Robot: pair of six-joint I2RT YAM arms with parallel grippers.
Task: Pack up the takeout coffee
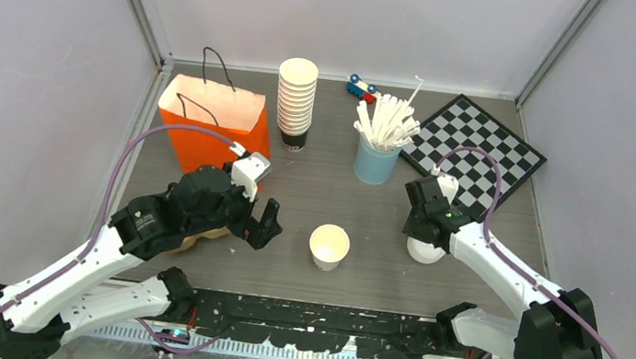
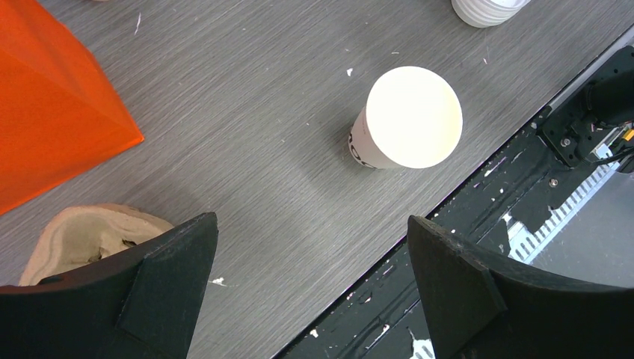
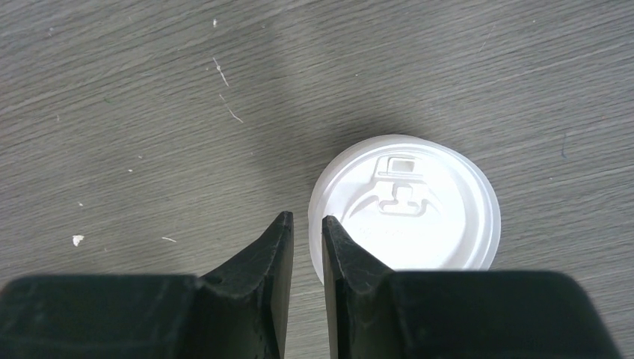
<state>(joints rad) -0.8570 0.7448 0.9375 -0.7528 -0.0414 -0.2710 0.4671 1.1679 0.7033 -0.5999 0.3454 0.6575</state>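
A small stack of round white sip lids stands right of the table's middle (image 1: pixel 426 250). My right gripper (image 3: pixel 307 217) hangs just above its left edge. The jaws are a narrow gap apart with table and the lid's left edge showing between them, and the right fingertip overlaps the lid's rim. That stack's edge also shows at the top of the left wrist view (image 2: pixel 486 9). A white paper cup (image 1: pixel 329 246) stands at the table's middle (image 2: pixel 407 120); I make out no lid on it. My left gripper (image 2: pixel 310 221) is wide open and empty, left of this cup (image 1: pixel 257 227).
An orange paper bag (image 1: pixel 210 124) stands at the back left. A brown pulp cup tray (image 2: pixel 90 232) lies under my left wrist. At the back are a stack of lidless cups (image 1: pixel 295 102), a light-blue cup of white sticks (image 1: pixel 378 150), a toy car (image 1: pixel 362 88) and a checkerboard (image 1: pixel 476 149).
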